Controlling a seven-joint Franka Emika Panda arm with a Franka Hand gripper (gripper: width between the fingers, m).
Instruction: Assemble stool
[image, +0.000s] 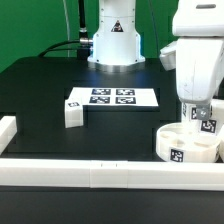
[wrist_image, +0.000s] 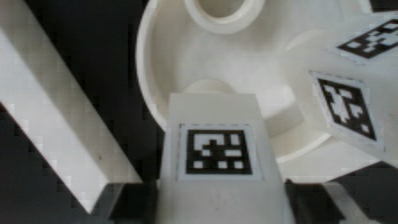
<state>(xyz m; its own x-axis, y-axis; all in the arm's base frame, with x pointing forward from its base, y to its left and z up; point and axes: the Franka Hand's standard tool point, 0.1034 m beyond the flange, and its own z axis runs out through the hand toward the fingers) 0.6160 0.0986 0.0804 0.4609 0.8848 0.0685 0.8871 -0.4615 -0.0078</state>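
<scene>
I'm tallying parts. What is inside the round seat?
Inside the seat: one leg block between the gripper fingers, a second tagged block beside it, one round hole. The floor under them is covered.

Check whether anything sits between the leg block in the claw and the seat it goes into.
Nothing visible does. The claw holds the leg block right at the seat. A second leg block stands beside it on the seat, not between them.

Reaches down at the exterior view's right, gripper (image: 203, 113) pointing straight down, fingers (wrist_image: 128, 200) (dark tips, wrist view) clamped on a leg block (wrist_image: 214, 130).
</scene>
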